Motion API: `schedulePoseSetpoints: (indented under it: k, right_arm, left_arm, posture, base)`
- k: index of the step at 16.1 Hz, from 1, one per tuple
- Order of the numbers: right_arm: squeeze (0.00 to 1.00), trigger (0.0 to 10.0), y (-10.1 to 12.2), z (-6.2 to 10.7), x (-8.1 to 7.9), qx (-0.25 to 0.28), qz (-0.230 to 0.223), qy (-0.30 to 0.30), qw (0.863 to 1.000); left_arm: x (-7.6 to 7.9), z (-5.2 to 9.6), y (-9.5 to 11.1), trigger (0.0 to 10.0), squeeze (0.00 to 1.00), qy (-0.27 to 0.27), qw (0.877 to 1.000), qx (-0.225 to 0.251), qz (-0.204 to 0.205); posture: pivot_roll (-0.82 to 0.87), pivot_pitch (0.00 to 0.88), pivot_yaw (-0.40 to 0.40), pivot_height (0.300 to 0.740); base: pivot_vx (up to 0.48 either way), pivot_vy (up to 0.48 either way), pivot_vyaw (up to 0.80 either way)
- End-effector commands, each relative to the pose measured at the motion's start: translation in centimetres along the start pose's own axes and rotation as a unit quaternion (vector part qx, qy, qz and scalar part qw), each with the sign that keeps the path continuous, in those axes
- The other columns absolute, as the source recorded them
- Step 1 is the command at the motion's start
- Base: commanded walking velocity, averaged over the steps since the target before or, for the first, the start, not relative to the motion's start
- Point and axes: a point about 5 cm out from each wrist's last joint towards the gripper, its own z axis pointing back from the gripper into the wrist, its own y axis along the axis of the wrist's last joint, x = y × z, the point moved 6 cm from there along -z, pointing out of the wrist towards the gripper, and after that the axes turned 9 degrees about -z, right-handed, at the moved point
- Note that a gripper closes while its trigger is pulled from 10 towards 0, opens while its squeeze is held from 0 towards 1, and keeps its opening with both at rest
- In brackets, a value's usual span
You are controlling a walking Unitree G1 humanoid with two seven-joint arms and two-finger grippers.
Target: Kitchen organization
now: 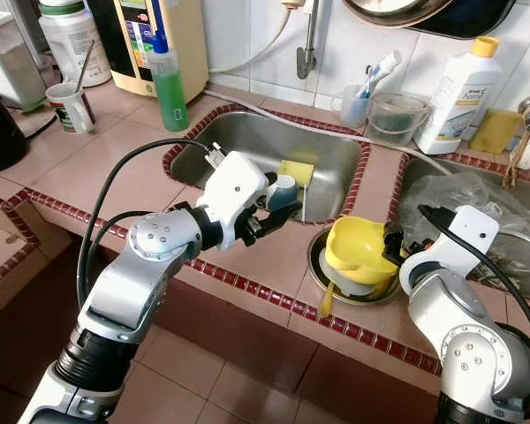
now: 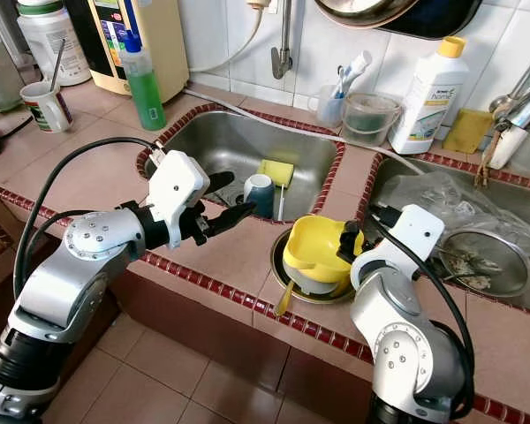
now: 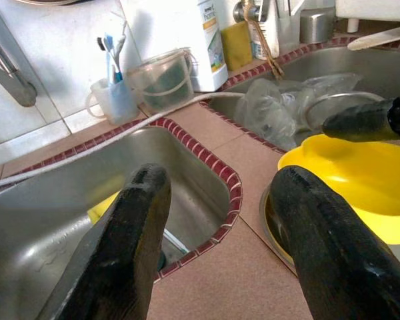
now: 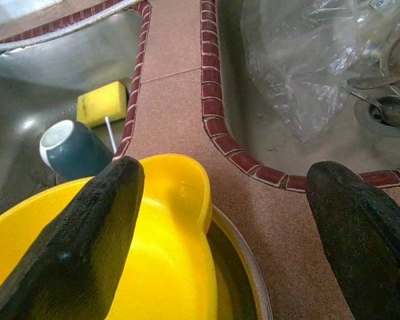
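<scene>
Silver arms are seen reaching over a tiled kitchen bench [image 1: 115,168] w/ red-brick edging. Left claw [image 2: 232,200] is held over the near rim of the left sink [image 2: 221,141], its two black fingers [image 3: 130,247] spread wide, nothing gripped. Just beyond it, inside the sink, a dark teal mug [image 2: 259,193] w/ a white base is stood upside down beside a yellow sponge [image 2: 276,171]. Right claw [image 4: 220,227] is poised at a yellow bowl [image 2: 314,252], fingers wide apart, one over the bowl's rim and the other over bare bench; bowl not gripped. Bowl is set in a round metal dish [image 1: 314,261] on the bench strip between the two sinks. Right sink [image 2: 424,172] is seen w/ a crumpled clear plastic bag [image 2: 442,199] and a metal strainer [image 2: 477,256]. At the back wall, a green soap bottle [image 1: 169,84], a cup of toothbrushes [image 1: 355,104], a clear tub [image 1: 396,117] and a white detergent bottle [image 1: 458,97] are lined up.
</scene>
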Motion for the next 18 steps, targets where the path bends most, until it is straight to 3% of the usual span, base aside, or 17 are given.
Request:
schedulePoseSetpoints:
  k: [1, 6, 8, 9, 12, 18]
  right_arm:
    - [0.00, 10.0, -1.5, 0.4, -0.9, -0.028, -0.037, 0.002, 0.999]
    - [0.00, 9.6, -2.5, 0.7, -2.1, -0.062, -0.036, 0.023, 0.997]
    - [0.00, 8.6, -3.5, 0.9, -2.6, -0.088, -0.030, 0.037, 0.995]
    - [0.00, 7.6, -3.6, 0.9, -2.6, -0.092, -0.030, 0.039, 0.995]
    - [0.00, 0.0, -4.0, 0.9, -2.3, -0.106, -0.036, 0.033, 0.993]
    - [0.00, 0.0, -4.1, 0.9, -2.2, -0.119, -0.057, 0.033, 0.991]
  left_arm:
    - [0.3, -0.1, 0.5, 10.0, 0.00, -0.008, 1.000, 0.006, -0.012]
    - [0.4, -0.3, 0.6, 10.0, 0.00, -0.006, 1.000, 0.008, -0.013]
    - [0.4, -0.3, 0.7, 10.0, 0.00, -0.005, 1.000, 0.010, -0.012]
    - [0.5, -0.3, 0.7, 10.0, 0.00, -0.004, 1.000, 0.011, -0.012]
    - [0.5, -0.4, 0.8, 10.0, 0.00, -0.002, 1.000, 0.012, -0.013]
    - [0.4, -0.6, 1.1, 10.0, 0.00, 0.004, 1.000, 0.017, -0.017]
  posture:
    - [-0.06, 0.067, -0.022, 0.740]
    - [-0.06, 0.063, -0.028, 0.740]
    - [-0.06, 0.060, -0.033, 0.740]
    - [-0.06, 0.059, -0.036, 0.740]
    - [-0.06, 0.057, -0.039, 0.740]
    - [-0.07, 0.069, -0.039, 0.740]
  base:
    - [0.000, 0.000, 0.00]
    - [0.000, 0.000, 0.00]
    - [0.000, 0.000, 0.00]
    - [0.000, 0.000, 0.00]
    - [0.000, 0.000, 0.00]
    - [0.000, 0.000, 0.00]
